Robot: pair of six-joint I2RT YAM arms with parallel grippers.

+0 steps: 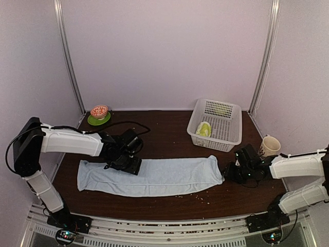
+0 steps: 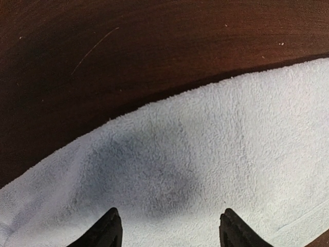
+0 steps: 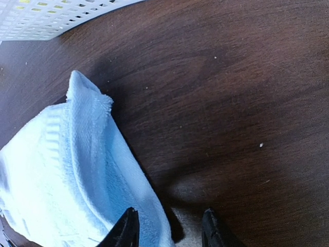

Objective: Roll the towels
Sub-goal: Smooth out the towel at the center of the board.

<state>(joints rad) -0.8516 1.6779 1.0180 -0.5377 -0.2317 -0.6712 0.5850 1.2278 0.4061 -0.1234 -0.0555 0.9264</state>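
Light-blue terry cloth, the long plain towel, lies spread flat on the dark brown wooden table. In the overhead view it runs from the left-centre of the frame to the right-centre. The left gripper stands over the towel's far long edge, left of the frame's middle. In its own wrist view the two black fingertips are set wide apart at the bottom of the frame, with the towel's pile and a dark shadow directly beneath them. The right gripper sits low at the towel's right end. In its wrist view the fingers stand partly apart. The bunched, hemmed end of the cloth lies against the finger at lower left, and bare wood shows in the gap. A clamp on the cloth cannot be confirmed. The small yellow-green patterned towel lies crumpled inside the white perforated plastic basket at upper right. A beige cup stands right of the basket. A red bowl on a green plate sits at the far left corner.
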